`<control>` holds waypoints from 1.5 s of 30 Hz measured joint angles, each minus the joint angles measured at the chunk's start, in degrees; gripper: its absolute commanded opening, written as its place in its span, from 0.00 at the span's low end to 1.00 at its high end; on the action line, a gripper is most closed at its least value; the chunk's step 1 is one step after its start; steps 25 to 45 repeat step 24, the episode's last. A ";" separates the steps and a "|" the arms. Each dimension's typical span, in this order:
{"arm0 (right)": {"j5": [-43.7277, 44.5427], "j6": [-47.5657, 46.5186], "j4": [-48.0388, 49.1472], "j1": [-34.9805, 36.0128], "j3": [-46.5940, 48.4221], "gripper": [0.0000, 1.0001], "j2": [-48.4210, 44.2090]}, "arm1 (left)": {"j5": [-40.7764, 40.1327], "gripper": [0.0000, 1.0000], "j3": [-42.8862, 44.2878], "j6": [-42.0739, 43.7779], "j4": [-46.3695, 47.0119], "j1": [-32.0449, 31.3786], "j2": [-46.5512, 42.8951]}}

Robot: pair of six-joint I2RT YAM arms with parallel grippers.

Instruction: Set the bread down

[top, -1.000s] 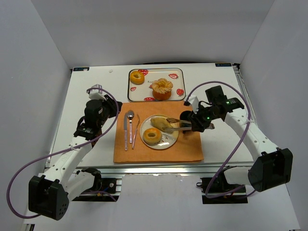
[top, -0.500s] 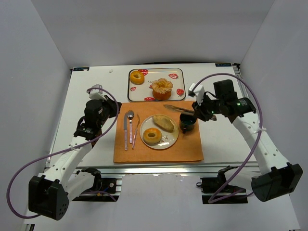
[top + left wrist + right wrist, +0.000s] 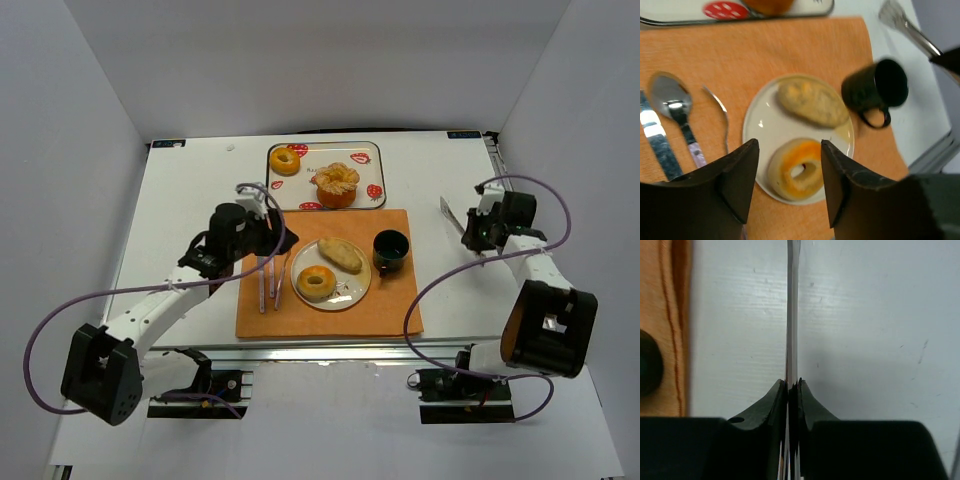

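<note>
The oblong bread [image 3: 340, 254] [image 3: 812, 101] lies on the white plate [image 3: 352, 292] [image 3: 757, 125], beside a ring donut [image 3: 316, 283] [image 3: 797, 169]. My left gripper [image 3: 268, 238] [image 3: 789, 150] hovers open over the plate's left side, its fingers either side of the donut in the left wrist view, holding nothing. My right gripper [image 3: 472, 229] [image 3: 792, 385] is far right over bare table, shut on thin metal tongs [image 3: 449, 212] [image 3: 792, 315] that point away from it.
An orange placemat [image 3: 390, 310] carries the plate, a black cup [image 3: 390, 250] [image 3: 877, 90], and a knife, spoon [image 3: 675, 110] and fork [image 3: 720, 115] at its left. A strawberry tray [image 3: 372, 150] behind it holds another donut [image 3: 285, 160] and a pastry [image 3: 337, 185].
The right arm drew back from the plate to the far right with the tongs, leaving the bread on the plate. The left arm swung in over the plate and its jaws opened.
</note>
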 measured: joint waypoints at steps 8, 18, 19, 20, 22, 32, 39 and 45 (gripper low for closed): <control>1.01 1.64 8.31 -0.31 -7.13 0.62 4.09 | -1.05 0.71 0.92 9.92 -5.38 -9.42 3.43; 1.57 -1.77 5.81 -0.70 -7.32 0.89 6.25 | -2.03 0.71 2.40 18.45 -9.73 -11.06 10.32; 2.34 -1.90 4.70 -0.74 -6.49 0.89 5.77 | -2.03 0.71 2.64 19.41 -10.21 -11.15 10.71; 3.04 -1.99 3.37 -0.76 -5.25 0.89 5.25 | -1.97 0.71 2.84 20.17 -10.51 -11.23 10.95; 4.31 -2.12 1.36 -0.79 -1.66 0.90 4.46 | -1.68 0.71 3.13 21.79 -10.67 -11.52 11.23; 4.70 -2.14 0.59 -0.79 2.67 0.89 3.54 | -1.14 0.71 3.54 23.28 -10.64 -11.78 11.65; 4.70 -2.14 0.59 -0.79 2.67 0.89 3.54 | -1.14 0.71 3.54 23.28 -10.64 -11.78 11.65; 4.70 -2.14 0.59 -0.79 2.67 0.89 3.54 | -1.14 0.71 3.54 23.28 -10.64 -11.78 11.65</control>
